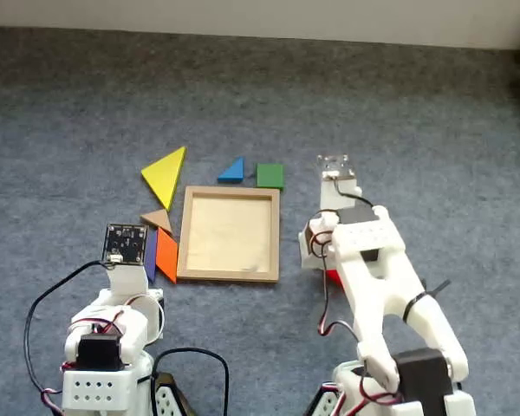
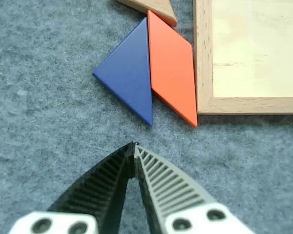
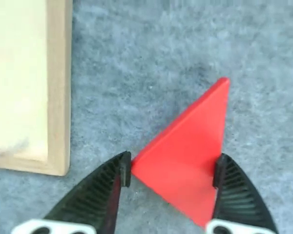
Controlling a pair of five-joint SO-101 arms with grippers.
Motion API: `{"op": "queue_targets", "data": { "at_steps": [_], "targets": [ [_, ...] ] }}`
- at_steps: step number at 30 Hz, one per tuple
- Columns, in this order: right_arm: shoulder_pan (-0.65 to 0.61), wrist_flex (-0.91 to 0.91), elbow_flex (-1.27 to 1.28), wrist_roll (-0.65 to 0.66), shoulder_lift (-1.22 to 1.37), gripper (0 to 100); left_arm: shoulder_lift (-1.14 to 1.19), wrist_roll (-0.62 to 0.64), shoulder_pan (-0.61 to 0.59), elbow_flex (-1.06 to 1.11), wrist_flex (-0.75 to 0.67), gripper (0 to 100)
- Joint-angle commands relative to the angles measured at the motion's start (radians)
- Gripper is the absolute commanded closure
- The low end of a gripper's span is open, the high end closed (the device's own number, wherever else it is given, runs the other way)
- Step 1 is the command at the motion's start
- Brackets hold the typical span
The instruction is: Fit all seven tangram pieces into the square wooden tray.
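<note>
Red triangular tangram piece [image 3: 185,161]: clamped in right gripper [image 3: 172,169], just right of square wooden tray [image 1: 230,191]. Left gripper [image 2: 134,148]: closed, empty.

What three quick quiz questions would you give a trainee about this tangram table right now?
1. True or false: the square wooden tray already holds a piece.
2. Which piece sits between the fingers of the right hand? A: green square. B: red triangle. C: yellow triangle.
3. Fill in: the fingers of the left hand are ____ (open or shut).

Key: 1 false, the tray is bare inside. 2 B. 3 shut, with nothing between them.
</note>
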Motion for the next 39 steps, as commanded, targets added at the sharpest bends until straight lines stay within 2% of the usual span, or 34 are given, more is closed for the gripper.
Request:
{"op": "queue_targets", "data": {
  "at_steps": [1, 5, 9, 13, 16, 22, 26, 31, 39],
  "targets": [
    [-0.082, 0.070, -0.065, -0.008, -0.119, 79.7, -0.013, -0.006, -0.015, 0.019, 0.005, 99],
    [-0.183, 0.076, -0.125, -0.015, -0.124, 79.7, -0.013, -0.006, -0.015, 0.019, 0.005, 99],
    [-0.231, 0.087, -0.226, -0.015, -0.058, 79.7, -0.013, -0.006, -0.015, 0.019, 0.005, 99],
    [-0.229, 0.194, -0.351, -0.018, 0.031, 79.7, -0.013, -0.006, -0.015, 0.019, 0.005, 99],
    [-0.229, 0.252, -0.404, -0.084, 0.061, 79.0, -0.013, -0.006, -0.015, 0.019, 0.005, 99],
    [-0.188, 0.323, -0.390, -0.094, -0.018, 67.4, -0.013, -0.006, -0.015, 0.019, 0.005, 99],
    [-0.137, 0.263, -0.243, -0.083, -0.113, 67.3, -0.013, -0.006, -0.015, 0.019, 0.005, 99],
    [-0.062, 0.102, -0.030, -0.044, -0.165, 67.0, -0.013, -0.006, -0.015, 0.019, 0.005, 99],
    [-0.021, 0.002, 0.031, -0.043, -0.039, 67.0, -0.013, -0.006, -0.015, 0.019, 0.005, 99]
  ]
}}
